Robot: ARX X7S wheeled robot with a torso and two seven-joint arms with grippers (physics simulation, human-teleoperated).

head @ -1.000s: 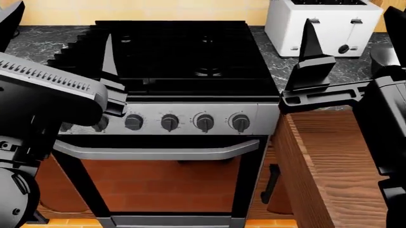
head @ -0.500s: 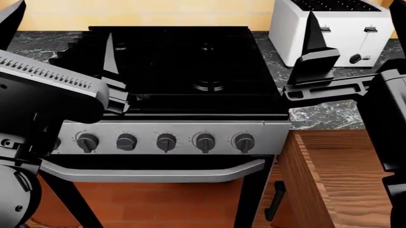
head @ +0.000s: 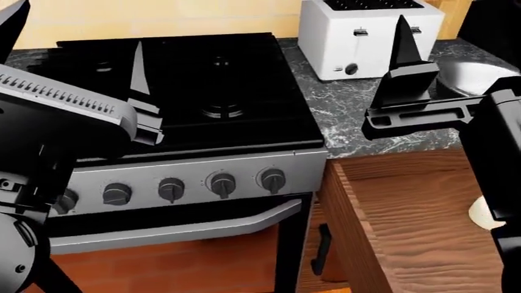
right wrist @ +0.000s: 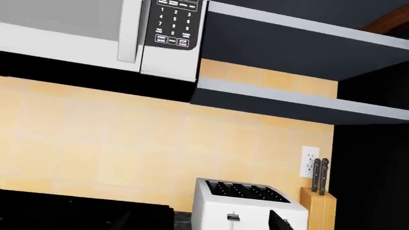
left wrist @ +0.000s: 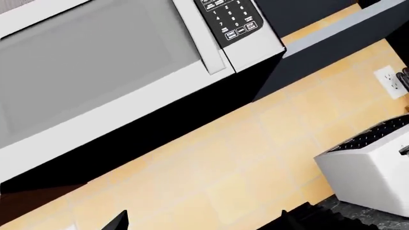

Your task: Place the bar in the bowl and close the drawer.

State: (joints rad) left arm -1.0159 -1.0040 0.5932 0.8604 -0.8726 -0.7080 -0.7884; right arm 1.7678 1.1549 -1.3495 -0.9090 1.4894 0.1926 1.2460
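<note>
Head view: the left gripper (head: 77,43) and right gripper (head: 456,30) both stand raised with fingers spread wide, holding nothing. The drawer (head: 407,213) stands open beside the stove (head: 187,79); the bowl (head: 476,76) sits past the toaster (head: 366,36), partly hidden by the right arm. A pale shape at the drawer's right edge is cut off; the bar cannot be made out.

Left wrist view: microwave (left wrist: 108,62), wall, toaster corner.

Right wrist view: microwave, toaster, knife block (right wrist: 317,203).

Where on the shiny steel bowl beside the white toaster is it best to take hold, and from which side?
Probably the rim of the round shiny steel bowl, coming from above: it seems to stand mouth-up on the dark marbled counter, so its thin edge suits a pinch. The right arm hides part of it.
</note>
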